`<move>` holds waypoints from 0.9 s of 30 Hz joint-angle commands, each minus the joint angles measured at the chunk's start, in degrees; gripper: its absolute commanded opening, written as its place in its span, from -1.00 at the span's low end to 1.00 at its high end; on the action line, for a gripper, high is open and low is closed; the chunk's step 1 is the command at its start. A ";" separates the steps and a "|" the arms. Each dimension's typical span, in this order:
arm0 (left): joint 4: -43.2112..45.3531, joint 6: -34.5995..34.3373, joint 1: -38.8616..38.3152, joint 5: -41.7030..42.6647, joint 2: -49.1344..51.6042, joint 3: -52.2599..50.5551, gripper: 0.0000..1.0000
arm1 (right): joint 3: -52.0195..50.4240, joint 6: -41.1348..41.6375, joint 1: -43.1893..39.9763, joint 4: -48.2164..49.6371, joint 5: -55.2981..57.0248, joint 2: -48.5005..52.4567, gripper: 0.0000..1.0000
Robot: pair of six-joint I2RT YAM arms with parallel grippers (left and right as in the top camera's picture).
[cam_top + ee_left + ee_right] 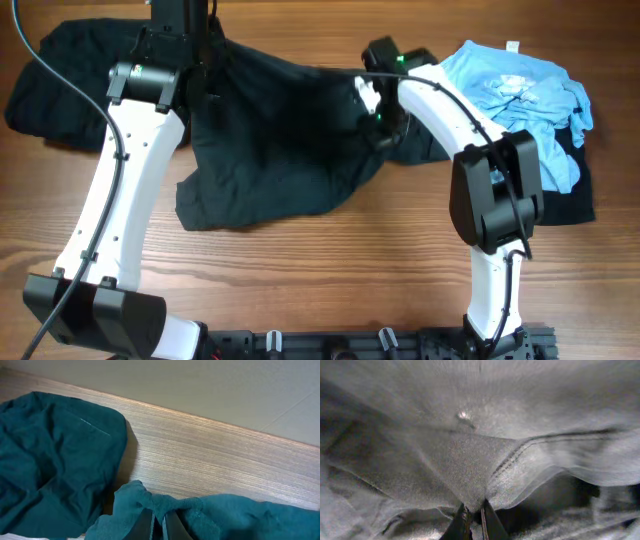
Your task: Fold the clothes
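Your left hand (157, 527) is closed on a fold of the dark shirt (280, 150). Your right hand (472, 522) is pinched shut on a seam of, it seems, the same cloth. This shirt hangs from the raised left hand over the middle of the tabletop (350, 270), with its long side running left to right between the two hands and its loose body toward the near side. The light blue shirt (515, 85) waits at the far right. I think you should next move the hands apart to stretch the held edge.

first shirt (270, 150) centre, second shirt (505, 85) to its right
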 commanded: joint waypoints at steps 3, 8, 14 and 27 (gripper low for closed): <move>0.11 -0.72 0.55 -0.13 0.02 0.26 -0.92 | 13.03 0.85 0.07 -6.10 0.35 0.04 -0.90; 0.11 -0.72 0.55 -0.13 0.02 0.26 -0.92 | 23.78 0.81 -1.16 -12.31 0.96 -0.52 -0.91; 0.13 -0.72 0.55 -0.13 0.02 0.26 -0.92 | 43.87 0.85 -4.33 -19.85 0.94 -0.68 -0.92; -4.07 2.36 0.55 -3.50 -7.10 13.90 -0.92 | 55.10 3.34 -10.01 -23.87 1.14 -8.81 -0.84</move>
